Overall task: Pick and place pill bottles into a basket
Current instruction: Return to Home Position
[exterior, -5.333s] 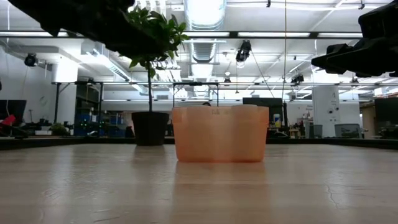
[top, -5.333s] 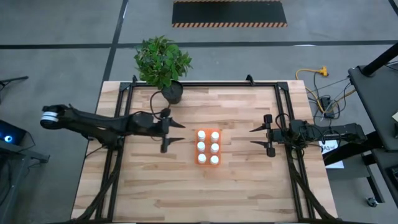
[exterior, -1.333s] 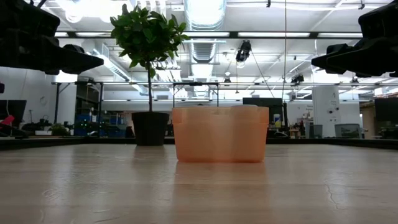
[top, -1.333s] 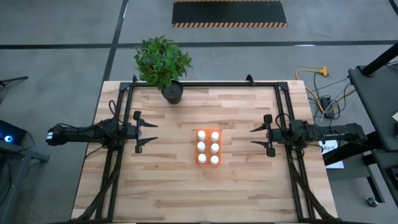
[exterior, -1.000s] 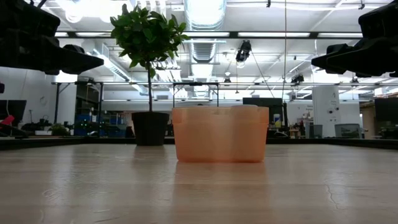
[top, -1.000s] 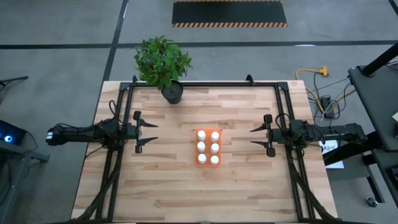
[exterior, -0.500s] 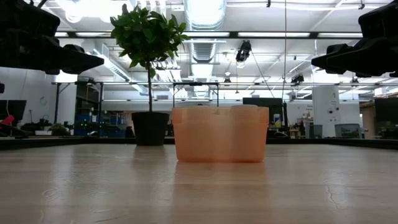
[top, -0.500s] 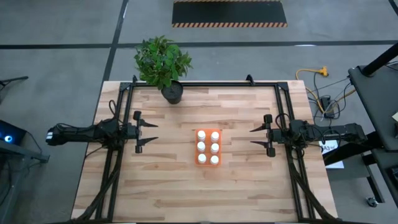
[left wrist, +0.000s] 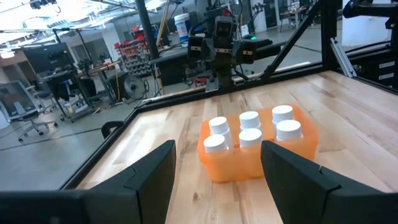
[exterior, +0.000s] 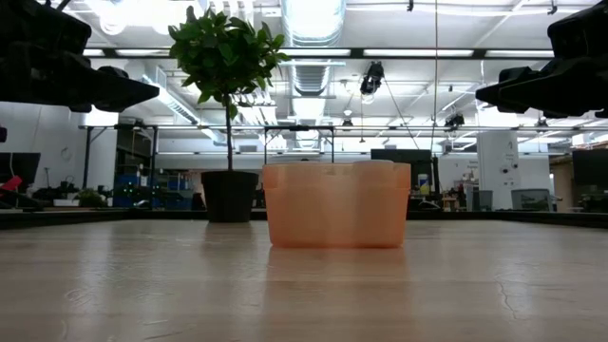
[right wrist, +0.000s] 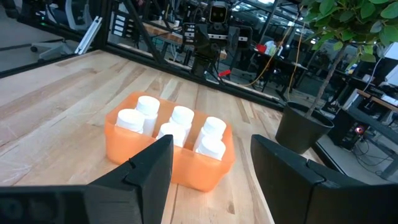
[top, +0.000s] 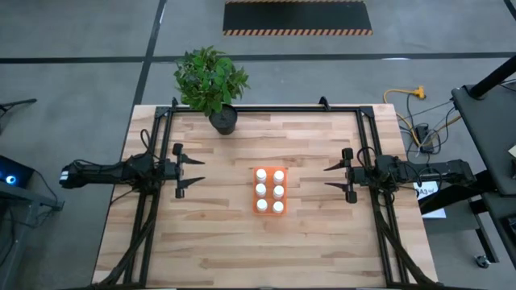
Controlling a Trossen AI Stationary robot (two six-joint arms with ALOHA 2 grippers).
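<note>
on the wood table point(top: 242, 250), the basket point(top: 270, 212) of six bottles point(top: 260, 189) lies long axis near-to-far between your left gripper point(top: 201, 170) and right gripper point(top: 326, 177); both gape empty, right slightly nearer.

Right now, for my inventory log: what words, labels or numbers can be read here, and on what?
No text can be read.
Pill bottles and basket: no print shows.
White paper sheet: dark print, too small to read.
</note>
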